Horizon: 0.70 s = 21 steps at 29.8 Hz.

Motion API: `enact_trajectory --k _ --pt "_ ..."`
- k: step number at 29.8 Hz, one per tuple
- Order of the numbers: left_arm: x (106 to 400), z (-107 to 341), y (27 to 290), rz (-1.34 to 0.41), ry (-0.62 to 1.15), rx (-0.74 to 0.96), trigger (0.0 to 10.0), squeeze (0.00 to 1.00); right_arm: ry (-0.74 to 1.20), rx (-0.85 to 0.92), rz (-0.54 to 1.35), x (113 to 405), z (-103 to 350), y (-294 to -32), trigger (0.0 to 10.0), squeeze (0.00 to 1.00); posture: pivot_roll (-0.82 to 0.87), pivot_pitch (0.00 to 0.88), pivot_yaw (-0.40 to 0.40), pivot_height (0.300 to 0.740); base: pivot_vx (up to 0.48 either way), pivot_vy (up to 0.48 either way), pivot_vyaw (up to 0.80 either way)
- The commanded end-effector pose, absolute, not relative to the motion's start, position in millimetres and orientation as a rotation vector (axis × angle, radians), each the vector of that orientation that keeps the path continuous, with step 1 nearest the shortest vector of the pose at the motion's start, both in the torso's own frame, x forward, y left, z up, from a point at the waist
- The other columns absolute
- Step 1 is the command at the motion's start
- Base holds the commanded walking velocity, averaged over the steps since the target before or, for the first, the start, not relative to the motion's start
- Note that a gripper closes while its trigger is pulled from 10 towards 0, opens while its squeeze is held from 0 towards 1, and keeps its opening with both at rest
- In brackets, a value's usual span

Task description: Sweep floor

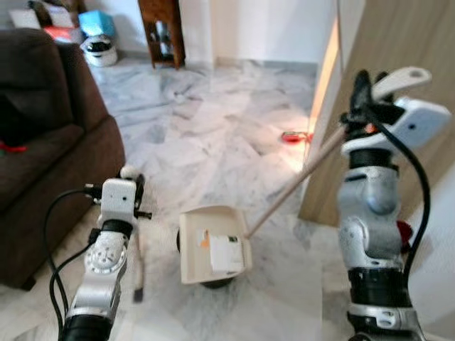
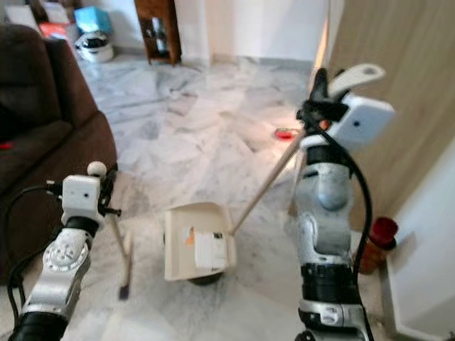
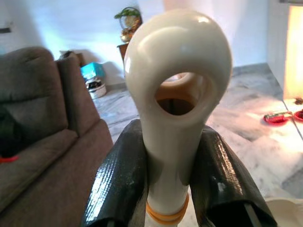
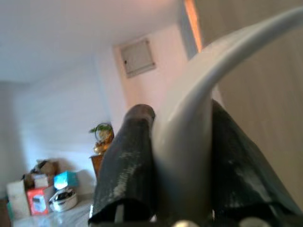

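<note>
- Evidently holding the dustpan over a dark bin in the left eye view: left gripper holding the broom upright by its handle top, bristle end hanging just above the marble floor beside the brown sofa.
- Also tilting the cream dustpan in the right eye view, mouth facing the broom over the bin so dirt can be tipped out; right gripper gripping the top of its long slanted handle, near the wooden door.
- Clamping both black fingers on the broom's cream handle in the left wrist view, just under its hanging loop; looking glossy, with an orange ring below.
- Pinching the dustpan's pale curved grip between both fingers in the right wrist view, jaws closed on it.
</note>
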State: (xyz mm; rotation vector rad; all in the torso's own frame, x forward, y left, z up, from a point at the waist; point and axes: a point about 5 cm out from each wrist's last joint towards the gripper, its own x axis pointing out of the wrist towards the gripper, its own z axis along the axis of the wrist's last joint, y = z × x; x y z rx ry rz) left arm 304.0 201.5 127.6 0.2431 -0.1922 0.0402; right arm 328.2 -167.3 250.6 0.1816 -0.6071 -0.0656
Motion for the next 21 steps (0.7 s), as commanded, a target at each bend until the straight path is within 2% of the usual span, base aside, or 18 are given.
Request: enact_trajectory --k 1,21 --pt "305.3 138.7 204.8 0.049 -0.234 0.270 10.0 0.00 -0.690 0.193 -0.035 324.2 269.6 -159.9 10.0 0.00 0.04 0.000 0.035 0.740 0.311 0.000 0.00" --pt "307.5 138.9 200.7 0.035 -0.234 0.264 10.0 0.00 -0.690 0.195 -0.033 324.9 270.1 -159.6 10.0 0.00 0.03 0.000 0.037 0.740 0.319 0.000 0.00"
